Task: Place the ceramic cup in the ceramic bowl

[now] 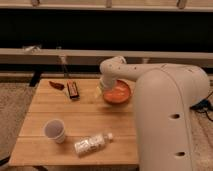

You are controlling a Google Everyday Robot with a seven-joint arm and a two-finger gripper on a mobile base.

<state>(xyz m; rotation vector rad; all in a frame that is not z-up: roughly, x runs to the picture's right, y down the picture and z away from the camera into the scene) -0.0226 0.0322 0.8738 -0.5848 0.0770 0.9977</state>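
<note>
The white ceramic cup (55, 131) stands upright on the wooden table (45, 105) near its front left. The orange ceramic bowl (119, 93) sits at the table's far right, partly covered by my white arm. My gripper (101, 89) is at the bowl's left rim, far from the cup, hanging from the arm's wrist; nothing shows in its grasp.
A clear plastic bottle with a white cap (91, 143) lies on its side right of the cup. A dark snack bar (73, 90) and a small reddish item (58, 85) lie at the back left. My arm's big white body (170, 120) fills the right side.
</note>
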